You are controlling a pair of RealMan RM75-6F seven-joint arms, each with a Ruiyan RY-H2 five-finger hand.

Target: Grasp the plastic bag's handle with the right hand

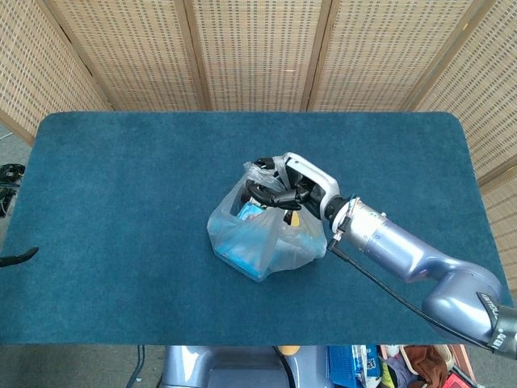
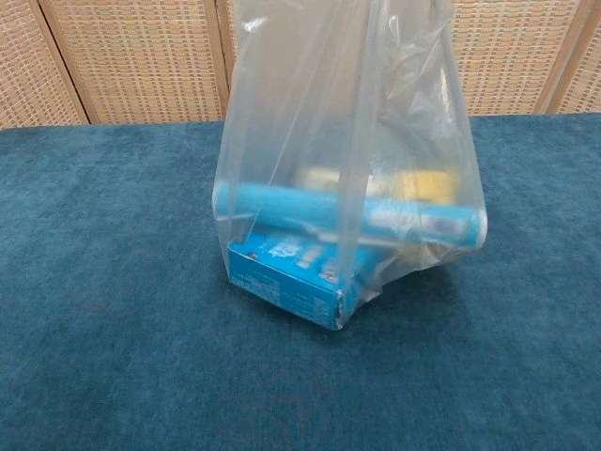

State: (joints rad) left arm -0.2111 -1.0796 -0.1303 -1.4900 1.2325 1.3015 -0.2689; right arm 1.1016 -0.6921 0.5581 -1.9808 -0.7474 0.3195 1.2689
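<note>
A clear plastic bag (image 1: pixel 258 234) (image 2: pixel 347 141) stands near the middle of the blue table (image 1: pixel 121 202). My right hand (image 1: pixel 279 190) grips the gathered handles (image 1: pixel 260 175) at the bag's top and holds them up, so the bag hangs stretched tall. Through the plastic I see a blue box (image 2: pixel 286 277), a blue tube (image 2: pixel 347 214) and something yellow (image 2: pixel 413 183). In the chest view the hand is above the frame and hidden. The box's lower corner looks close to the cloth; whether it touches I cannot tell. My left hand appears only at the left border of the head view.
Woven bamboo screens (image 1: pixel 258 48) stand behind the table's far edge. The dark tip of my left hand pokes in at the left border of the head view. Clutter (image 1: pixel 380 364) lies on the floor below the near edge.
</note>
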